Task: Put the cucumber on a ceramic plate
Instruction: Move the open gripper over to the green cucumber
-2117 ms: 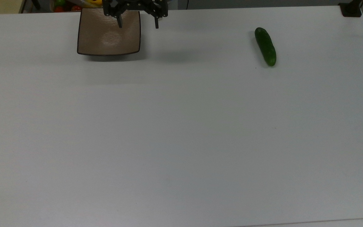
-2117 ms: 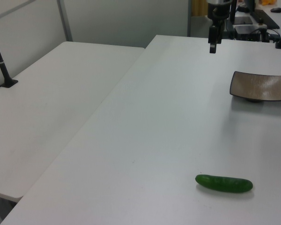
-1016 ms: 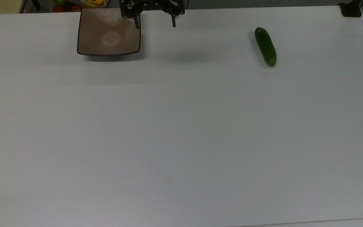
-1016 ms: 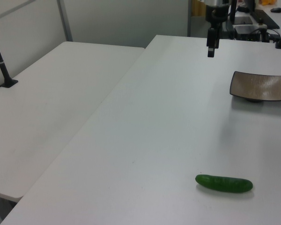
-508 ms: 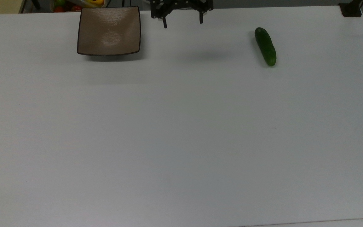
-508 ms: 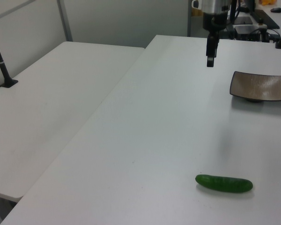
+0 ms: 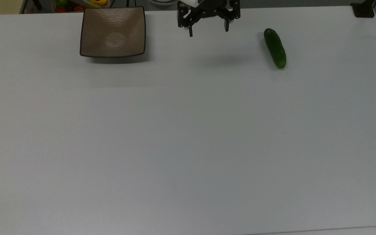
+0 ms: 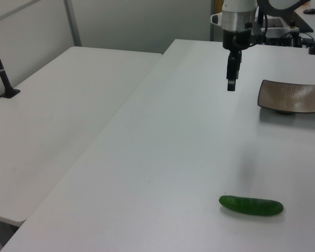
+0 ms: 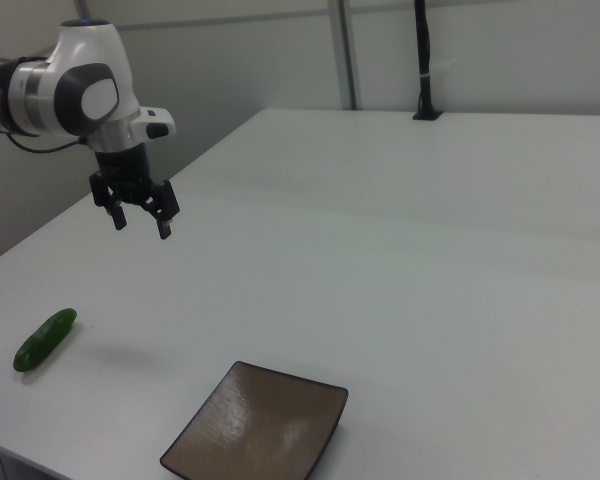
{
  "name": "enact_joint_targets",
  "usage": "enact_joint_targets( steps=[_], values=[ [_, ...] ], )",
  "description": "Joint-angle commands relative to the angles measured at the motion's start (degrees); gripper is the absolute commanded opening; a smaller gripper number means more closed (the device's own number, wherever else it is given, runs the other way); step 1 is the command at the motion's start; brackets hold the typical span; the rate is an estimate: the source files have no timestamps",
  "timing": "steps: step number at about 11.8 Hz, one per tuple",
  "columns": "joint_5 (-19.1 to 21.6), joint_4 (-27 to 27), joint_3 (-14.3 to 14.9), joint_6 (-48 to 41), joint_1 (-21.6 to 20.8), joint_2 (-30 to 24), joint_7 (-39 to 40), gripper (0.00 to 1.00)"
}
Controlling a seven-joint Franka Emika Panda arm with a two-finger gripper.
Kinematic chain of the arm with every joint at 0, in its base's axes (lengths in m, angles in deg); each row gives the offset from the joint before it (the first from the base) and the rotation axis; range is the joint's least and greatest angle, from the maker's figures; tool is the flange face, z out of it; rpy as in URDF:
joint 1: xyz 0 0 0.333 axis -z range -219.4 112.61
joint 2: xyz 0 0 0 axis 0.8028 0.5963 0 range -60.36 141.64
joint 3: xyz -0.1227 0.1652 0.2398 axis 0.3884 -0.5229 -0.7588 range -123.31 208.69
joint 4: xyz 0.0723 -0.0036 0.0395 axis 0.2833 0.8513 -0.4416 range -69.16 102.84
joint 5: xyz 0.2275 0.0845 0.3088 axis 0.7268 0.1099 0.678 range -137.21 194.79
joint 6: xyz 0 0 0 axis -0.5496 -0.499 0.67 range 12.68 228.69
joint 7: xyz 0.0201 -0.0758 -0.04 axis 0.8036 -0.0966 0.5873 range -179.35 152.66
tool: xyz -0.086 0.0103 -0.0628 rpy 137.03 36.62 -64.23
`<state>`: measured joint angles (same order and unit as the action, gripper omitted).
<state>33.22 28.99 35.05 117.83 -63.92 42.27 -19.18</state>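
The dark green cucumber [image 7: 275, 48] lies on the white table near the top view's upper right; it also shows as the cucumber [image 8: 251, 205] low in the left view and the cucumber [image 9: 44, 340] at the right view's left. The square tan-brown ceramic plate [image 7: 113, 32] sits bare at the top view's upper left, seen too as the plate [image 8: 288, 96] and the plate [image 9: 259, 426]. My gripper [image 7: 208, 31] hangs open above the table between plate and cucumber, with nothing between its fingers, also visible as the gripper [image 9: 140, 220] and the gripper [image 8: 231, 84].
The white table [image 7: 188, 137] stretches wide toward the top view's bottom. A second white table [image 8: 58, 115] adjoins it in the left view. A black post base [image 7: 363, 9] stands at the top view's upper right corner. Colourful items [image 7: 77, 4] sit beyond the plate.
My gripper has travelled from over the plate toward the top view's right, closer to the cucumber, and has come lower. Plate and cucumber have stayed put.
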Motion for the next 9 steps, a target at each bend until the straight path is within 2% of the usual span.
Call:
enact_joint_targets(
  steps=[1, 3, 5, 6, 7, 9],
  values=[
    [0.76, 0.59, 0.17, 1.33, -2.74, 0.48, -3.29, 1.00],
    [0.76, 0.86, 0.08, 1.32, -4.23, 1.27, -3.39, 1.00],
    [0.76, 0.51, 0.08, 2.81, -6.34, 4.77, -5.30, 1.00],
    [0.76, 0.85, -0.70, 5.08, -6.87, 5.66, -8.11, 1.00],
    [0.76, 0.95, -3.15, 5.80, -6.79, 6.10, -10.13, 1.00],
    [0.67, 1.65, -5.79, 5.81, -7.31, 7.33, -10.77, 1.00]
  ],
)
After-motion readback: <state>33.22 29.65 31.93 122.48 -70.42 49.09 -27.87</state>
